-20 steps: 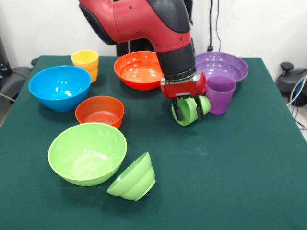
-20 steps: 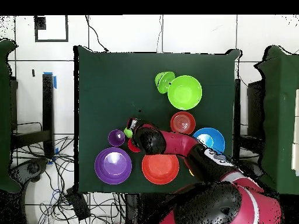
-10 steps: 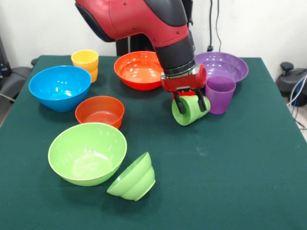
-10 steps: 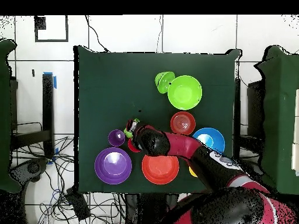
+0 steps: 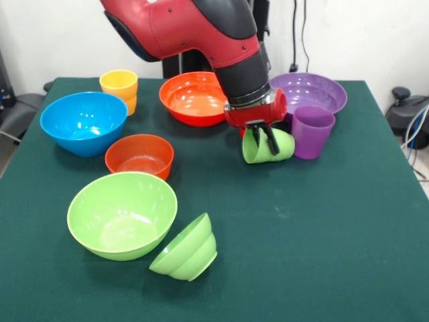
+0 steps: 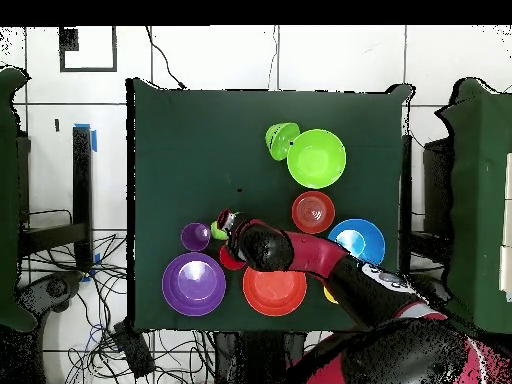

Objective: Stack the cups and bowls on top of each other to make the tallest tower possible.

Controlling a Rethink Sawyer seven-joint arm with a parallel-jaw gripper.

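Observation:
My gripper (image 5: 263, 139) is shut on a light green cup (image 5: 276, 146), holding it on its side just above the cloth. A purple cup (image 5: 311, 131) stands upright close to its right, in front of the purple bowl (image 5: 308, 90). From above, the gripper (image 6: 225, 221) and green cup (image 6: 217, 231) sit beside the purple cup (image 6: 195, 236). A yellow cup (image 5: 119, 87) stands at the far left behind the blue bowl (image 5: 84, 122). The orange bowl (image 5: 194, 98) lies behind the arm. No tower shows in either view.
A small orange-red bowl (image 5: 139, 155), a large light green bowl (image 5: 122, 213) and a small light green bowl (image 5: 186, 248) tipped on its side fill the near left. The green cloth runs off the bottom of the front view.
The gripper has risen a little with the green cup and turned it, so the cup now lies more level and nearer the purple cup.

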